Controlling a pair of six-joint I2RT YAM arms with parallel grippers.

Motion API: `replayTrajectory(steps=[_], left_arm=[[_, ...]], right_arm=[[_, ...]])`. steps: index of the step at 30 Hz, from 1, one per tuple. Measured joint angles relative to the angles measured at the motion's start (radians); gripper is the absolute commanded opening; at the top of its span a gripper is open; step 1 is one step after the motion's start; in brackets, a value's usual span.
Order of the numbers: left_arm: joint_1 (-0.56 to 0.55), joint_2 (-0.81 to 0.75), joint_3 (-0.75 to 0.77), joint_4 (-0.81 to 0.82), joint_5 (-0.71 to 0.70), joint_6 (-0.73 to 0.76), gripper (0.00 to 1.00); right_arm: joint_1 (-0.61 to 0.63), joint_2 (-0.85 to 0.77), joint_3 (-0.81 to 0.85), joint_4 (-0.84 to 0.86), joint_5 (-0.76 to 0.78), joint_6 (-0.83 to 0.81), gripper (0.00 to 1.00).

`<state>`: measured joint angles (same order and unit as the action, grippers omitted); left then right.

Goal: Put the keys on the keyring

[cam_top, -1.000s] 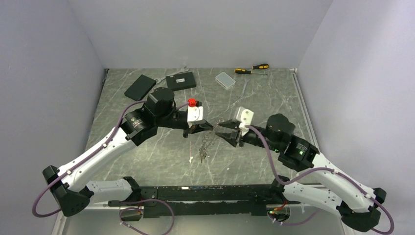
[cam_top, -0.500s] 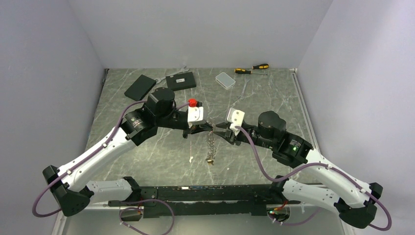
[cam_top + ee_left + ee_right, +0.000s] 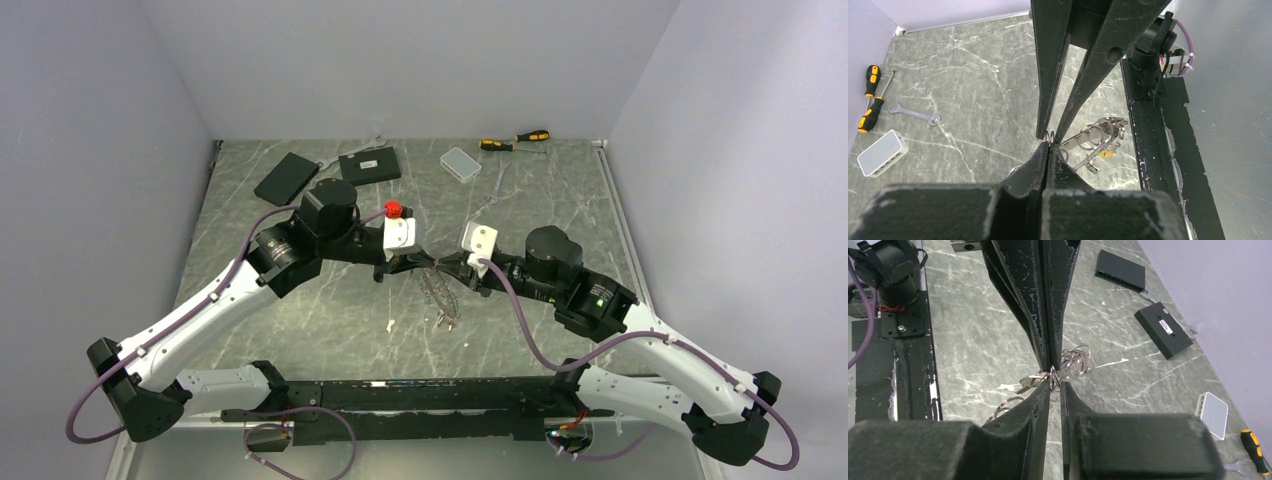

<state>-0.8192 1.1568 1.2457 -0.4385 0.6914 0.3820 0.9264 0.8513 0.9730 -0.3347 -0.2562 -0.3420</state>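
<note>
Keyring [image 3: 438,292] above marbled tabletop [image 3: 560,200], pale walls [image 3: 400,60]; left jaws tight on it, right jaws narrow, perhaps touching.

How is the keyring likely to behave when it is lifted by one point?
Probably floppy: the keyring sags in loose loops below the left gripper pinching it. It will likely swing and tangle, as its rings bunch together. The keys among the rings may drag it sideways.
</note>
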Motion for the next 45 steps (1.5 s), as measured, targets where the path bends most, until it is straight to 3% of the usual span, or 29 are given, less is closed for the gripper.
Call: replayTrajectory(steps=[8, 12, 16, 21, 28, 30, 38, 45], left_arm=[[0.0, 0.0, 0.0, 0.0, 0.0, -0.001, 0.0], [0.0, 0.0, 0.0, 0.0, 0.0, -0.002, 0.0], [0.0, 0.0, 0.0, 0.0, 0.001, -0.002, 0.0], [0.0, 0.0, 0.0, -0.002, 0.003, -0.003, 0.0], [0.0, -0.011, -0.008, 0.047, -0.002, -0.035, 0.59], [0.0, -0.035, -0.024, 0.079, -0.014, -0.049, 0.66], [0.0, -0.145, -0.102, 0.171, -0.105, -0.074, 0.57], [0.0, -0.154, -0.158, 0.225, -0.087, -0.092, 0.44]], right_arm=[[0.0, 0.001, 0.007, 0.003, -0.016, -0.007, 0.2], [0.0, 0.001, 0.008, 0.006, -0.02, -0.008, 0.15], [0.0, 0.001, 0.008, 0.006, -0.023, -0.01, 0.0], [-0.001, 0.003, 0.008, 0.006, -0.023, -0.014, 0.0], [0.0, -0.002, -0.002, 0.014, -0.056, -0.014, 0.0], [0.0, -0.024, -0.026, 0.028, -0.065, -0.014, 0.0], [0.0, -0.152, -0.106, 0.111, -0.069, -0.01, 0.0], [0.0, -0.225, -0.168, 0.219, -0.096, 0.017, 0.0]])
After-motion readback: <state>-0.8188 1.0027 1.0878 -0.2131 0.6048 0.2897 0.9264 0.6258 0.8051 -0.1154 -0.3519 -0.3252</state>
